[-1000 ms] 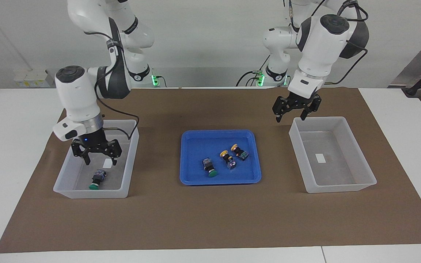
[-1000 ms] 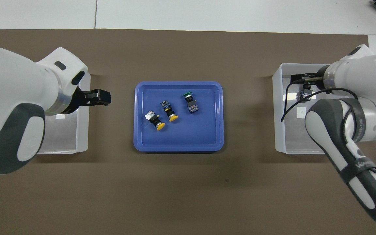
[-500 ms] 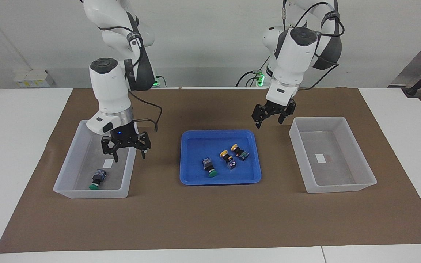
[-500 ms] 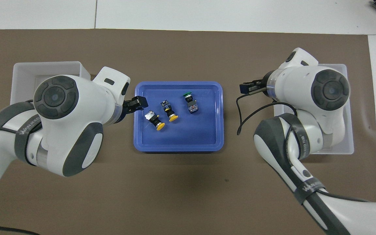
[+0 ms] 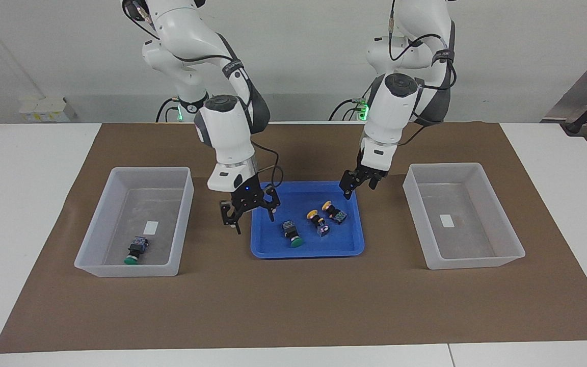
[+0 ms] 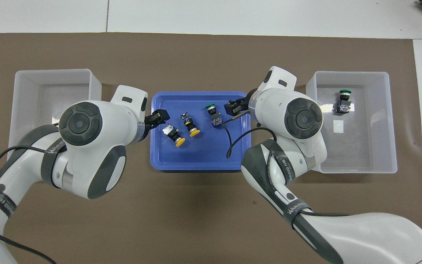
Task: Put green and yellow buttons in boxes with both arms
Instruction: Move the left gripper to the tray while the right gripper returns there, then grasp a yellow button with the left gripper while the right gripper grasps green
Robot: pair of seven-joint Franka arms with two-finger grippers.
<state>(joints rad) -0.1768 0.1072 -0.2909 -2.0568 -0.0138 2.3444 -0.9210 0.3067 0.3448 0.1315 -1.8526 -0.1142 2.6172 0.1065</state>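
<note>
While one green button already lies in the box at the right arm's end of the counter, three buttons wait in the blue tray at mid-counter. The box at the left arm's end holds none.

Right gripper: jaws wide, empty, hanging over the tray's rim on the right arm's side. The second green button is the tray item closest to it, toward the tray's middle from the gripper. Its long axis runs roughly along the near–far line of the counter, cap pointing away from the robots.

Left gripper: jaws wide, empty, over the tray edge on the left arm's side. The first yellow button lies just below and slightly nearer to the robots; the second yellow button sits beside it, toward the green one. Both yellow caps point toward the robots, bodies slanted.

Judgement: each arm is nearer its own target, so a simultaneous pick looks workable. The two yellow ones lie close together; the fingers could nudge the neighbour.
</note>
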